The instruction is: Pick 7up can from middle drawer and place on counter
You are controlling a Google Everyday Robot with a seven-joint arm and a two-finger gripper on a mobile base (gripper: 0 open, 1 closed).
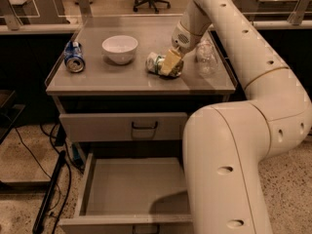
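The 7up can [157, 63], green and white, lies on its side on the grey counter [112, 79], right of centre. My gripper [170, 62] is down at the can's right end and covers part of it. The can rests on the counter top. The middle drawer [131, 186] is pulled open below, and its grey floor is bare. My arm's large lower segment hides the drawer's right side.
A white bowl [120, 48] stands left of the can and a blue can [74, 57] lies at the counter's left edge. A clear glass jar [206, 57] stands right next to my gripper. The upper drawer front [122, 126] with a black loop handle is closed.
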